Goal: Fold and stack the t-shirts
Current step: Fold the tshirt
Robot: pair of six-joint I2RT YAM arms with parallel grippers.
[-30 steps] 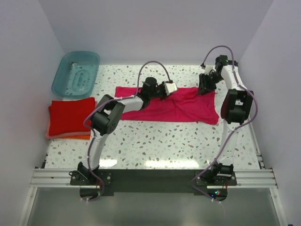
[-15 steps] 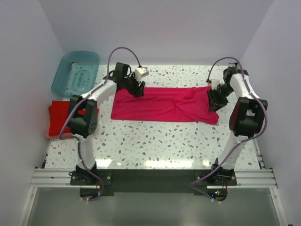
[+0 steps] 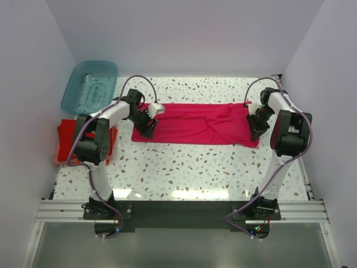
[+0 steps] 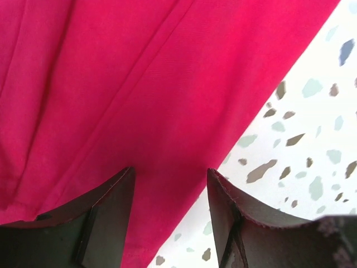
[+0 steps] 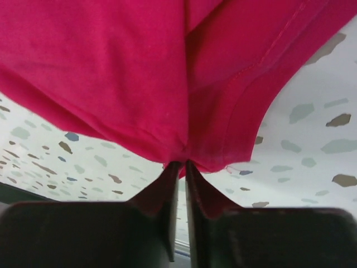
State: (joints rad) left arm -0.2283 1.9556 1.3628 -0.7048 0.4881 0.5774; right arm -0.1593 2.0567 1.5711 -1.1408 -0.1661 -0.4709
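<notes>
Fingers noted: my left fingers (image 4: 95, 226) apart over pink shirt (image 3: 195, 124); right fingers (image 5: 150, 223) pinched on its hem. Speckled table (image 3: 184, 167) beneath shirt, white walls (image 3: 184, 33) around.

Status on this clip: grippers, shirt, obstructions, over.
Left gripper open over magenta t-shirt, left end. Right gripper pinching its right edge. Nothing in the way; red folded stack lies apart.

- your table (image 3: 189, 167) has a white top speckled with grey and brown chips
- the magenta-pink t-shirt (image 3: 195, 125) lies on it as a long band running left to right across the far half
- at the left edge, the orange folded shirt (image 3: 83, 162) lies under the red folded shirt (image 3: 75, 139)
- the teal tub (image 3: 109, 72) sits in your far left corner
</notes>
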